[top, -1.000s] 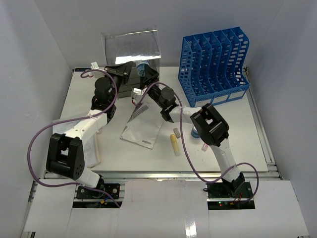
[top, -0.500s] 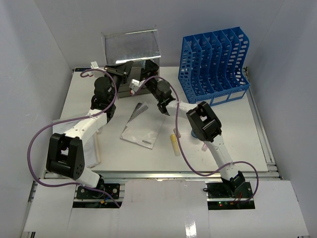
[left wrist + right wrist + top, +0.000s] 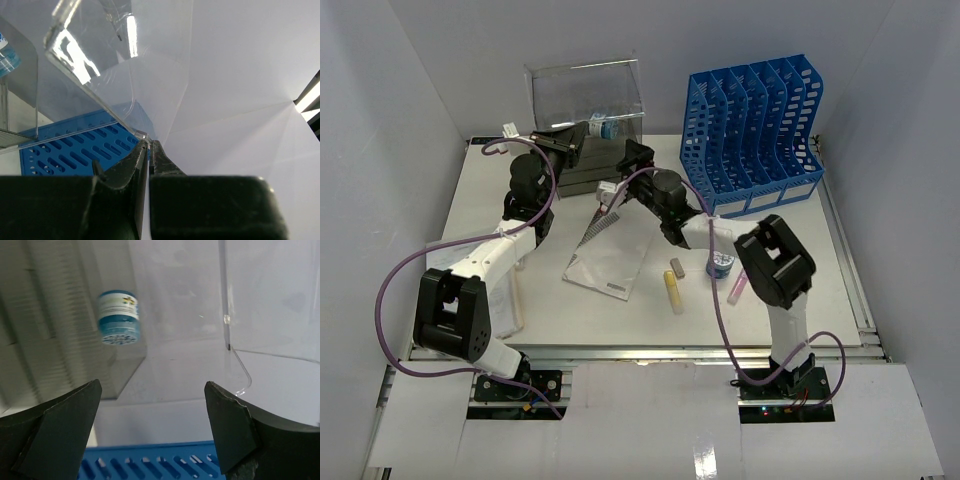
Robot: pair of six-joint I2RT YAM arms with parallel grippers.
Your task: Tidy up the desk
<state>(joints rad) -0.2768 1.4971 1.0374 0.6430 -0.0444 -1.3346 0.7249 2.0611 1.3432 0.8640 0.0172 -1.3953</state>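
The white desk holds a clear plastic drawer box at the back. My left gripper is shut on the edge of the box's clear lid and holds it raised; its jaws pinch the lid's corner in the left wrist view. A small blue-and-white jar lies inside the box; it also shows in the right wrist view. My right gripper is open and empty, just in front of the box, with its jaws wide apart.
A blue slotted file rack stands at the back right. A booklet, a grey eraser, a yellow marker, a second blue jar and a pink pen lie mid-desk. Papers lie at the left.
My right gripper carried the blue jar into the clear box, let it go and drew back out, open. The left gripper kept hold of the raised lid.
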